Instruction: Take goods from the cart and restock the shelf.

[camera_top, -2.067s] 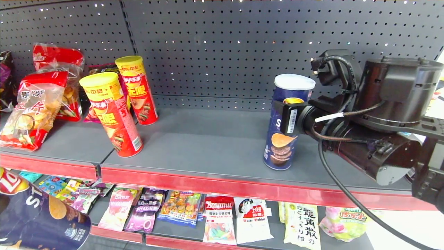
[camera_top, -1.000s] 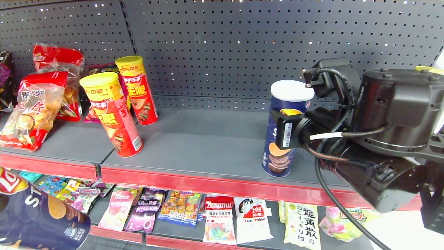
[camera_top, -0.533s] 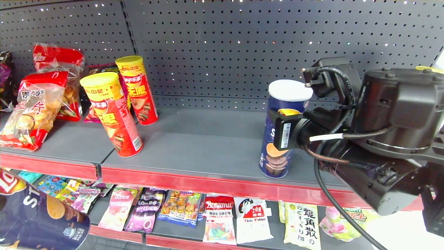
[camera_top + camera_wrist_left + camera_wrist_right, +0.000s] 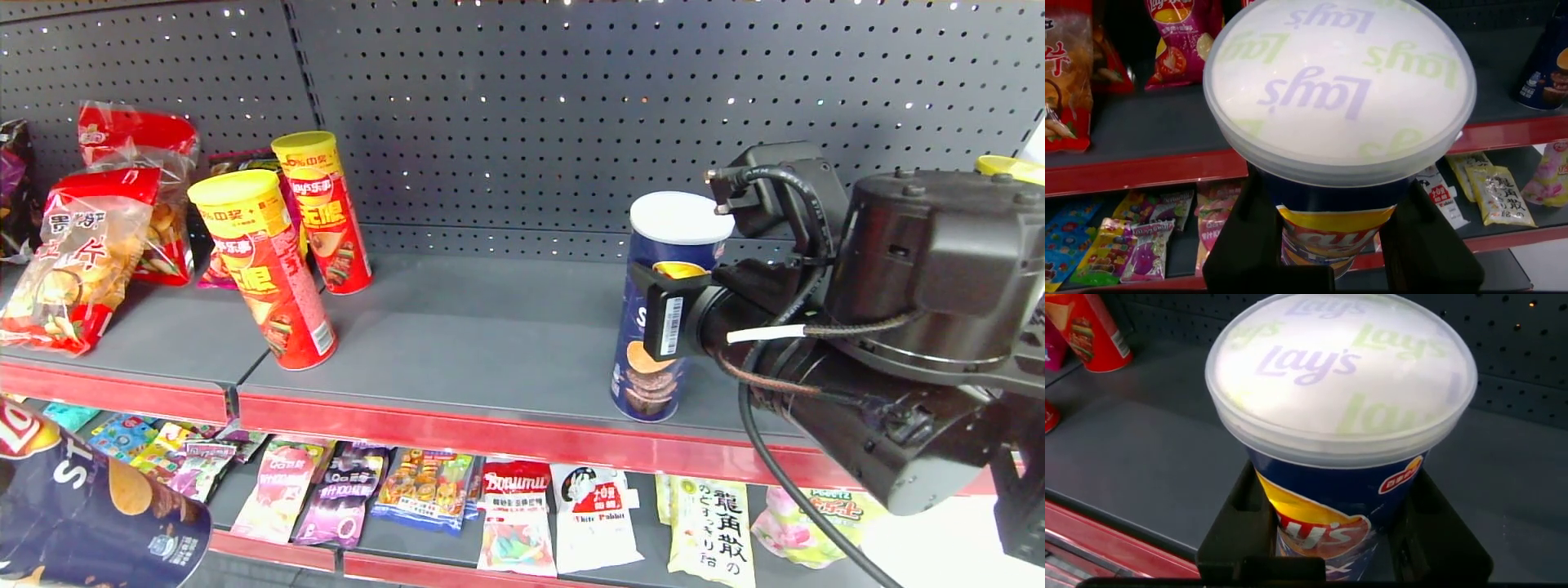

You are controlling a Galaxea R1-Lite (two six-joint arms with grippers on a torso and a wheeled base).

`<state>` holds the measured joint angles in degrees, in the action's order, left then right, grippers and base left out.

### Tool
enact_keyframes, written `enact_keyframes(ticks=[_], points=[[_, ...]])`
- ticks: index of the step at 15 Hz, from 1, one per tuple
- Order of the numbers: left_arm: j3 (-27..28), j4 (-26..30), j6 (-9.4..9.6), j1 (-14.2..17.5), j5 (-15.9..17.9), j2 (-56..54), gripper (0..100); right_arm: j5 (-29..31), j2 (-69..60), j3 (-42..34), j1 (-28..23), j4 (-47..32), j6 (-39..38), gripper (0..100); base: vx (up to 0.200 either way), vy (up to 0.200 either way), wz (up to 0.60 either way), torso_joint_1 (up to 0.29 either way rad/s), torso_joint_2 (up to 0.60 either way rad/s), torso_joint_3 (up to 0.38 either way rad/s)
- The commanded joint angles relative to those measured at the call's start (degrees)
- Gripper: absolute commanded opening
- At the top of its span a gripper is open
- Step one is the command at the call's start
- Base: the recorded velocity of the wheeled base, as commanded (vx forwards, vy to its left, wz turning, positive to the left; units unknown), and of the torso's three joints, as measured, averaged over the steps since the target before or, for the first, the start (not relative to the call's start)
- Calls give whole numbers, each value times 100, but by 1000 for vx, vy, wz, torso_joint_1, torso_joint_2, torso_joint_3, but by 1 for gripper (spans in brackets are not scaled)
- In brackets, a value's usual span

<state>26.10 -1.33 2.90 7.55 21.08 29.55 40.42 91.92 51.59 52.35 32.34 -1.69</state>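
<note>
Heads up on the blue chip can [image 4: 645, 384] in your right gripper [image 4: 676, 304]. The fingers [image 4: 665, 318] are clamped around the upper half of the tube, a bit below the white plastic lid. It's roughly upright, out at the front edge of the shelf [image 4: 490, 343], well to the right of the two red cans [image 4: 261, 269]. I can't tell whether the bottom is sitting on the shelf or just above it.

I'd treat it as a light cardboard tube with a glossy wrap. It's stiff enough to pinch, but it'll likely dent if you squeeze hard and slide if you don't. The contents are probably fragile too, so no dropping it in. It's tall and narrow, so it could tip pretty easily, especially this close to the edge. I'd want the base flat on the shelf before you let go.

The grip spot looks fine to me: on the body, opposite sides, clear of the lid. Don't grab by the lid, since those tend to pop off.

Your left gripper [image 4: 1343, 253] is closed on a second blue can [image 4: 1339, 98], held low and off to the left, below the level of that shelf. The same rules should apply to that one. The snack bags [image 4: 73, 253] at the far left aren't in your way.
</note>
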Motion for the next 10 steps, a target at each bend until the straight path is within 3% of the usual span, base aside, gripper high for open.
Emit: enact_keyframes(ticks=[1, 4, 5, 10], points=[[-8, 1, 0, 1, 2, -2, 0, 1, 2, 0, -5, -17, 2, 0, 0, 0, 0, 0, 0, 0], [0, 1, 0, 1, 2, -2, 0, 1, 10, -17, 4, -17, 2, 0, 0, 0, 0, 0, 0, 0], [-8, 1, 0, 1, 2, -2, 0, -8, 2, -26, 4, -9, -15, 100, 0, 0, 0, 0, 0, 0], [-8, 1, 0, 1, 2, 16, 0, 9, -51, -123, 4, -9, -15, 100, 0, 0, 0, 0, 0, 0]])
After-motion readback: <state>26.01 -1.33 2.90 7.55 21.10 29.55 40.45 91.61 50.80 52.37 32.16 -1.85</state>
